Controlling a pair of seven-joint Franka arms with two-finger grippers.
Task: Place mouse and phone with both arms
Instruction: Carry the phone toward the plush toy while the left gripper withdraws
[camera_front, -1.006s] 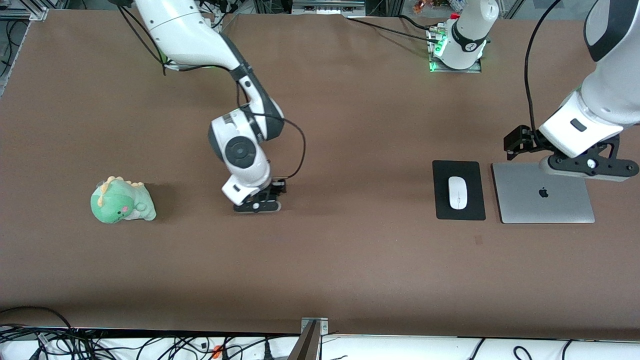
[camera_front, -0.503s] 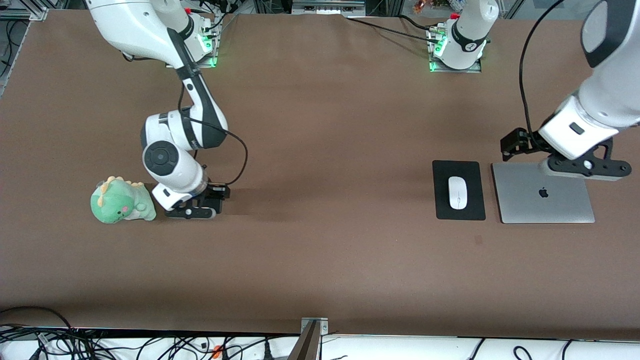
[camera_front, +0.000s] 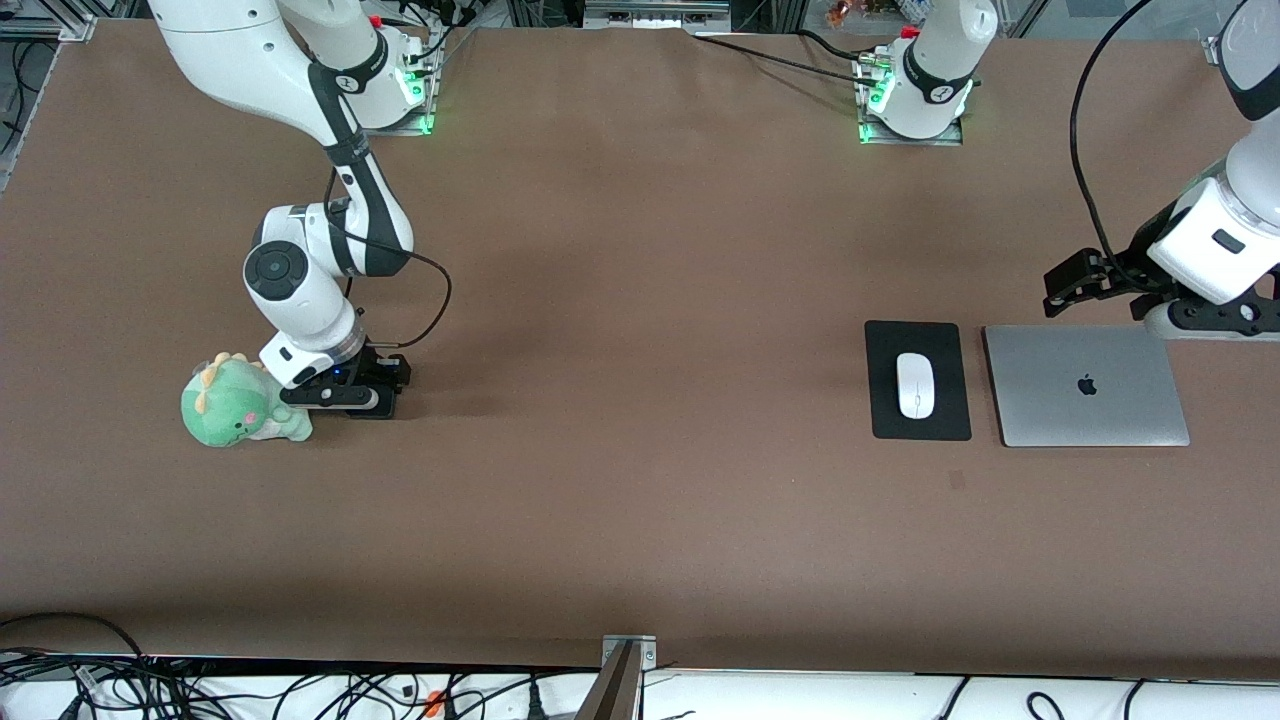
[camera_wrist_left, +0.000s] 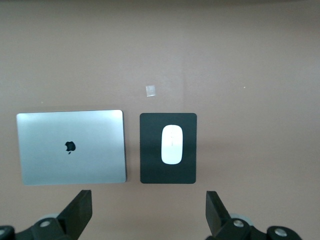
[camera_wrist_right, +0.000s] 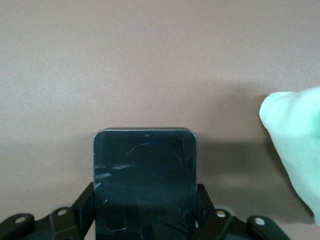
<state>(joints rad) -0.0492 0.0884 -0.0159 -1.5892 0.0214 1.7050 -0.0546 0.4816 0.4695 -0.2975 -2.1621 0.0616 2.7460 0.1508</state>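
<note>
The white mouse (camera_front: 915, 385) lies on a black mat (camera_front: 885, 420) beside a closed silver laptop (camera_front: 1085, 385). My left gripper (camera_front: 1210, 322) hangs over the table at the laptop's edge nearest the bases, open and empty. Its wrist view shows the mouse (camera_wrist_left: 171, 144), the mat (camera_wrist_left: 150, 172) and the laptop (camera_wrist_left: 70, 147) below the open left gripper (camera_wrist_left: 148, 212). My right gripper (camera_front: 335, 397) is low over the table, right beside a green dinosaur plush (camera_front: 240, 405). In the right wrist view my right gripper (camera_wrist_right: 145, 207) is shut on the black phone (camera_wrist_right: 145, 170).
The plush also shows in the right wrist view (camera_wrist_right: 295, 165), close beside the phone. A small pale mark (camera_wrist_left: 150, 90) is on the brown table nearer the front camera than the mat. Cables run along the table's front edge.
My right arm has carried the phone from mid-table toward its own end, up against the plush. My left gripper has drifted slightly toward the left arm's end of the table.
</note>
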